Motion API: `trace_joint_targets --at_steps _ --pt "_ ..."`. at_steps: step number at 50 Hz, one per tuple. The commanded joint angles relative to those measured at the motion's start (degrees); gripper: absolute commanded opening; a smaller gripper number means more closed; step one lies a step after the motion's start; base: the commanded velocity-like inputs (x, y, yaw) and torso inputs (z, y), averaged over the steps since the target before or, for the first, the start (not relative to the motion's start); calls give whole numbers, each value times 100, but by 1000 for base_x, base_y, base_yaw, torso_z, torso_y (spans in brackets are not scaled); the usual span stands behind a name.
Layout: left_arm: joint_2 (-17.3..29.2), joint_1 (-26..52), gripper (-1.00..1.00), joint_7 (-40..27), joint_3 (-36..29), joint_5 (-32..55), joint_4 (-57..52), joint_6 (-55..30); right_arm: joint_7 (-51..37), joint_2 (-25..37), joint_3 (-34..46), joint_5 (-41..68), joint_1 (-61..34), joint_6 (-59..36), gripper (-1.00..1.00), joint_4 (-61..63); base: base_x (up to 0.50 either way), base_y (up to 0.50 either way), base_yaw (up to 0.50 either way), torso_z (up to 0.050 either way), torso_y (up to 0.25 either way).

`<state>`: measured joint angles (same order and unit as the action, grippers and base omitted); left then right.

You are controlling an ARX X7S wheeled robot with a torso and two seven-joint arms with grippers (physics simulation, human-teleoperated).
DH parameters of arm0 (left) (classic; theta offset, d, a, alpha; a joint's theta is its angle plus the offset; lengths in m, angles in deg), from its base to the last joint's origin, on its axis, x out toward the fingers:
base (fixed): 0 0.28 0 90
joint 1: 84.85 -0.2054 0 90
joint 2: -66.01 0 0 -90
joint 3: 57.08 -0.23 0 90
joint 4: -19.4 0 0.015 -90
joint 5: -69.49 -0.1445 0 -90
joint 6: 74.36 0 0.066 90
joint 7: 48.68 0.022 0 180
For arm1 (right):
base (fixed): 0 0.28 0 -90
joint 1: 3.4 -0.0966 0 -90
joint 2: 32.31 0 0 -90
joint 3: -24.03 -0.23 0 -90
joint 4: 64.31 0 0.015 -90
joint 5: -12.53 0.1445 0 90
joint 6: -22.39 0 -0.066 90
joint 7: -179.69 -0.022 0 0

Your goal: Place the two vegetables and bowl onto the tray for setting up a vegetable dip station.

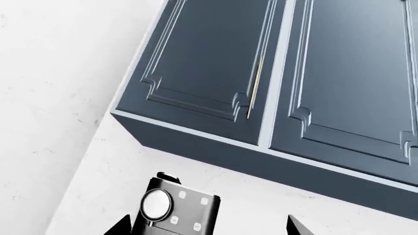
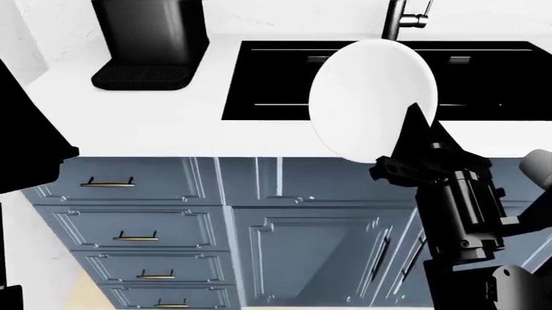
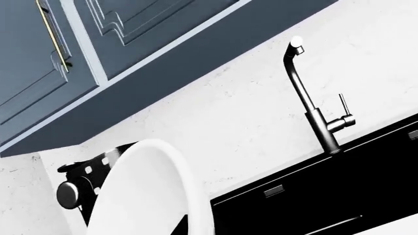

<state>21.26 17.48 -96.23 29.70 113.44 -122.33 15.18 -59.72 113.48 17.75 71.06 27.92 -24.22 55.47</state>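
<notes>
Right gripper (image 2: pixel 414 129) jaws clamp the white bowl (image 2: pixel 366 97) at its rim, upper right; tray unseen; left jaws' state untellable.

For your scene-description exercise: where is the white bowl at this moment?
In the head view the bowl is right of centre, held up on edge by the right gripper, in front of the black sink.
</notes>
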Motion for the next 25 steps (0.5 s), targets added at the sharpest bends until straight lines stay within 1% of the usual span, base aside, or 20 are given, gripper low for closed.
trace_joint_targets --at_steps 1,25 --pt "14 5 100 -6 -11 0 -3 8 19 -10 -81 -72 -13 -44 -100 16 2 -500 0 0 0" --pt "46 -3 100 -25 -5 27 14 41 56 18 -176 -39 77 -3 -100 14 2 -500 0 0 0"
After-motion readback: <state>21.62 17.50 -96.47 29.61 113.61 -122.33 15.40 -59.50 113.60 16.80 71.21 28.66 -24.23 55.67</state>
